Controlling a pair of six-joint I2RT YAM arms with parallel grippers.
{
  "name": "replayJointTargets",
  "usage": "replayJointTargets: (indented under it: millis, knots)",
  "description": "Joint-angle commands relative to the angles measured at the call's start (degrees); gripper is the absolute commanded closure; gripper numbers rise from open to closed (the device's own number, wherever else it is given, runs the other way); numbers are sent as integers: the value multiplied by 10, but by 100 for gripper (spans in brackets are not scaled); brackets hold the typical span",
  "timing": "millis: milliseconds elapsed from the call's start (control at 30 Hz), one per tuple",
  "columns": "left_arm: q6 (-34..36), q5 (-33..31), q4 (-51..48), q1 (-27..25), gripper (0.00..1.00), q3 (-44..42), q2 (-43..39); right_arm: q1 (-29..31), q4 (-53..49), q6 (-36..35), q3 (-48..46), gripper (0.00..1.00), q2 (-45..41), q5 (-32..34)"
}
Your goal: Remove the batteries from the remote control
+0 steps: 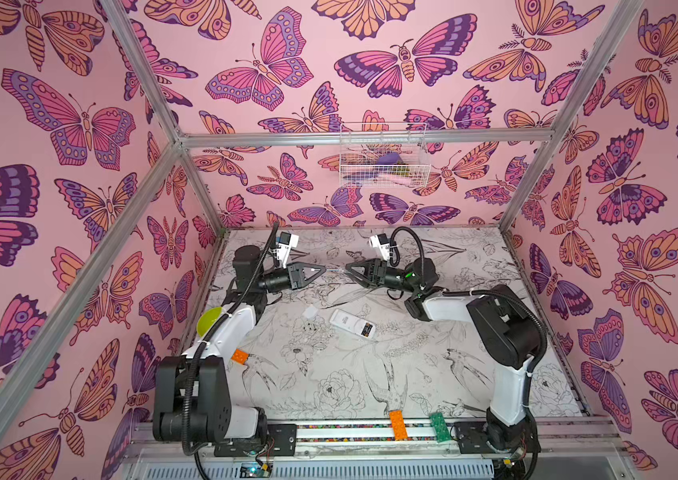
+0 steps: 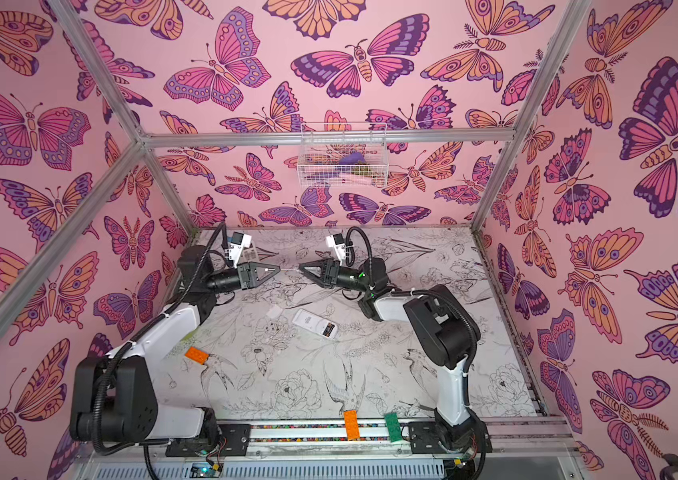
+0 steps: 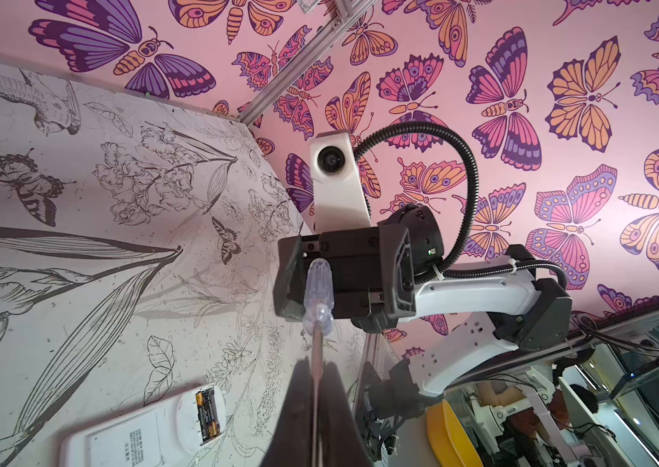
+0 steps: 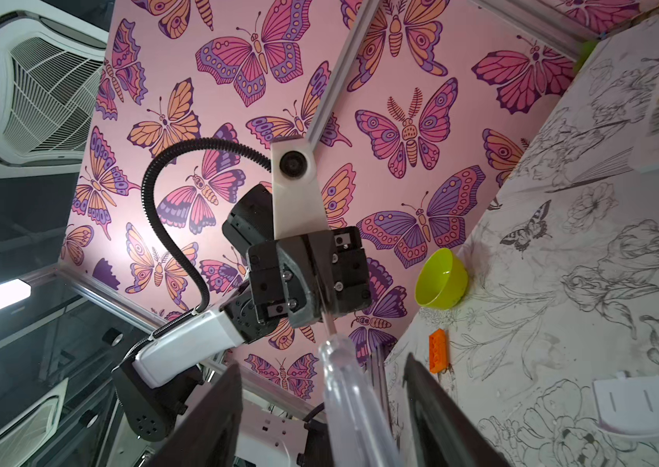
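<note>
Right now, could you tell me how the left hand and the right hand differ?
The left hand is shut, the right hand open. The left hand grips the screwdriver by the shaft; the right hand straddles its clear handle without pinching. Both hover above the table, tip to tip.

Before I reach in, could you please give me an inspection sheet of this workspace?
Surface: floral-print table; no spills seen.
Job's things: white remote lies back-up, compartment open, batteries inside; a white cover lies beside it.
Clutter: orange brick and green bowl near the left arm; another orange brick and a green brick on the front rail.
Pincers: left pincer shut on the screwdriver shaft; right pincer open around its clear handle.
Cables: black conduits run along both arms.
Surroundings: butterfly walls; wire basket on the rear one.
</note>
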Motion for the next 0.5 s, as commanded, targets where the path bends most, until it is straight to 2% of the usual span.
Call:
replayJointTargets:
  millis: [0, 233, 467]
  knots:
    - [5, 1, 25, -3, 100, -6, 2, 6, 45, 13, 14, 37, 6, -12]
    - [7, -1, 25, -5, 100, -9, 2, 9, 46, 13, 17, 46, 5, -22]
    - [13, -2, 24, -5, 100, -12, 0, 15, 46, 14, 18, 70, 6, -28]
